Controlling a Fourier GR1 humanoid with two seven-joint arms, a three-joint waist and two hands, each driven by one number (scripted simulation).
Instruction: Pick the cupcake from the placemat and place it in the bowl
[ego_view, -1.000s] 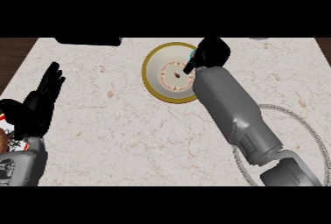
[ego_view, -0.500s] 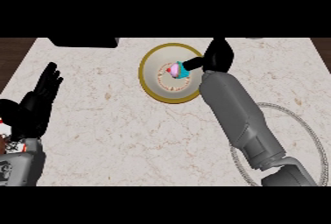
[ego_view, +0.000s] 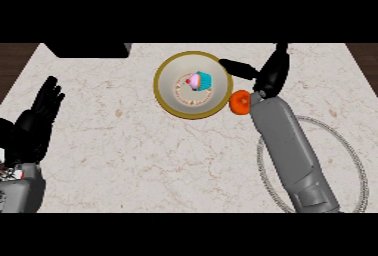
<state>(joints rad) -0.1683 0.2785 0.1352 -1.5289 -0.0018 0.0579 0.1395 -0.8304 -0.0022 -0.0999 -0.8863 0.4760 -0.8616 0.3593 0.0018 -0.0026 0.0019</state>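
Near edge, right: round placemat (ego_view: 338, 160), seen as a pale ring on the marbled surface (ego_view: 133, 150). The right forearm (ego_view: 284, 140) lies across its left half and hides that part; nothing else shows on it.

Near edge, left: left hand (ego_view: 37, 117) rests open, fingers straight and pointing away from the robot, holding nothing. Well apart from the bowl.

Mid-distance: orange round object (ego_view: 241, 101) on the surface, wedged between the bowl's right rim and the right wrist. Appears to touch the wrist; contact with the rim cannot be told.

Bowl (ego_view: 159, 86): pale inside, gold rim, left of the right hand.

Cupcake (ego_view: 199, 81): inside the bowl, slightly far of its centre. Lies tipped, not upright. Long axis runs left-right; pink frosting points left, blue wrapper points right toward the right hand.

Right hand (ego_view: 269, 75): just right of the bowl, beyond the rim, apart from the cupcake. Spread open and grasping nothing; thumb points left over the bowl's far right rim, fingers point away from the robot.

Far edge, left of the bowl: black box-like object (ego_view: 87, 49), partly cut off.
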